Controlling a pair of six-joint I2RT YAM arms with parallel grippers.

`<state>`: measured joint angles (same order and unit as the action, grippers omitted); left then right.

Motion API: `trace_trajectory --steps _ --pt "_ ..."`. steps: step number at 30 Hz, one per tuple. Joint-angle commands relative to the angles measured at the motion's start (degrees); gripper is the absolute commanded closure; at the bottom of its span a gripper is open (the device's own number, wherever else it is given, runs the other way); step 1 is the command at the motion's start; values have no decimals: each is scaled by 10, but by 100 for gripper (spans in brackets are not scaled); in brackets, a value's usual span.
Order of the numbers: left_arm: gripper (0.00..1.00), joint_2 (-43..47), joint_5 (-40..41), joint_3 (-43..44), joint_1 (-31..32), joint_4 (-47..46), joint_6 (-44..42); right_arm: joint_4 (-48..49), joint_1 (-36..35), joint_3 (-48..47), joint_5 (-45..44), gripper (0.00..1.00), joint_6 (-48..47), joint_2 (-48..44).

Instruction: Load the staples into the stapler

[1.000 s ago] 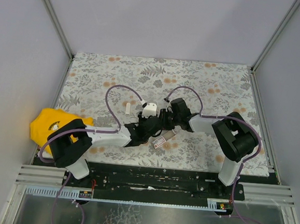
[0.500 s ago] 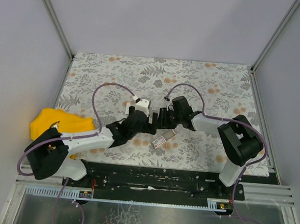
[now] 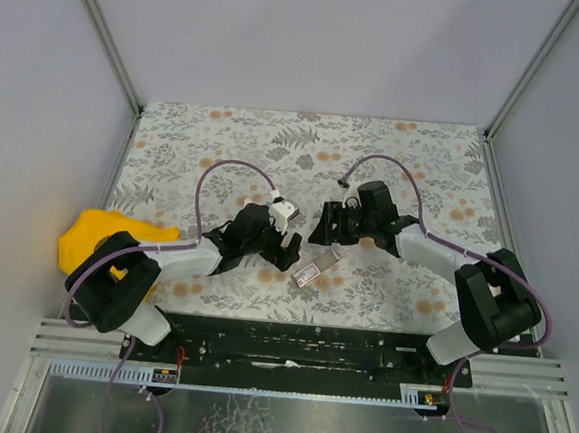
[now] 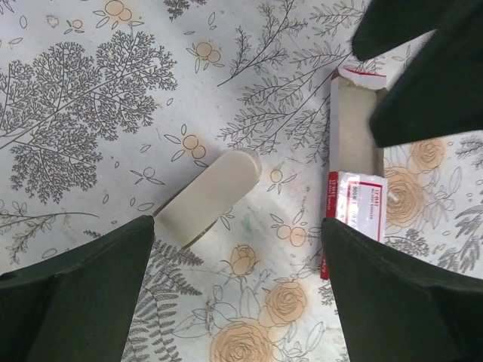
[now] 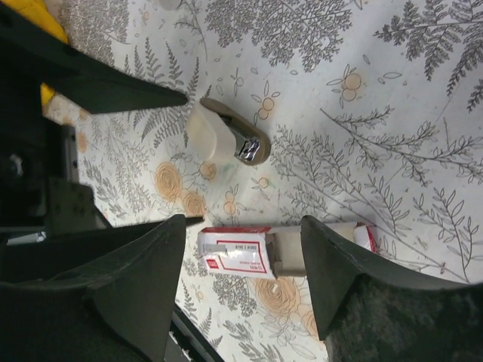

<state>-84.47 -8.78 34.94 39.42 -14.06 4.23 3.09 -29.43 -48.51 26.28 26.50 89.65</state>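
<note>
Staples (image 5: 234,255) near stapler (image 5: 226,139)

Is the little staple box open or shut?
Open. The staple box lies flat with its grey tray slid partly out of the red-and-white sleeve.

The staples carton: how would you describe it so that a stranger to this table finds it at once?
On the floral table, look toward the middle of its near edge. The staples carton lies flat there, its grey tray slid partly out. Unlike the plain cream stapler beside it, it bears red-and-white print.
</note>
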Motion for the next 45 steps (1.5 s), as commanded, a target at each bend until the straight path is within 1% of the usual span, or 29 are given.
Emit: trace_trajectory --steps 1,7,10,15,18,24,28,31,35,39,41,45 --pt "9 -21 -46 9 -17 -75 -67 -5 5 14 30 30 -12 -48" --pt "9 -40 -41 8 -22 -94 -78 1 5 26 43 29 -8 -63" --pt "9 -56 -54 14 -29 -94 -85 3 6 28 46 28 -7 -63" --pt "9 -77 -76 32 -32 -84 -66 5 5 32 49 28 -5 -67" --pt "11 -68 -86 25 -31 -75 -54 5 6 35 48 28 -5 -72" --pt "15 -37 -104 -13 -24 -92 -24 9 8 37 50 28 -3 -72" --pt "17 -35 -84 -15 -12 -79 -21 10 9 37 51 28 0 -73" --pt "22 -40 -41 -16 -6 -70 -18 10 10 38 50 29 1 -77" --pt "35 -40 16 -19 8 -62 -18 12 11 40 46 28 4 -78" --pt "46 -40 37 -24 12 -66 -14 17 11 41 41 28 13 -80" --pt "48 -44 48 -21 15 -60 -13 22 12 43 39 28 18 -82" --pt "48 -48 67 -21 25 -52 -13 35 13 49 34 27 31 -87"
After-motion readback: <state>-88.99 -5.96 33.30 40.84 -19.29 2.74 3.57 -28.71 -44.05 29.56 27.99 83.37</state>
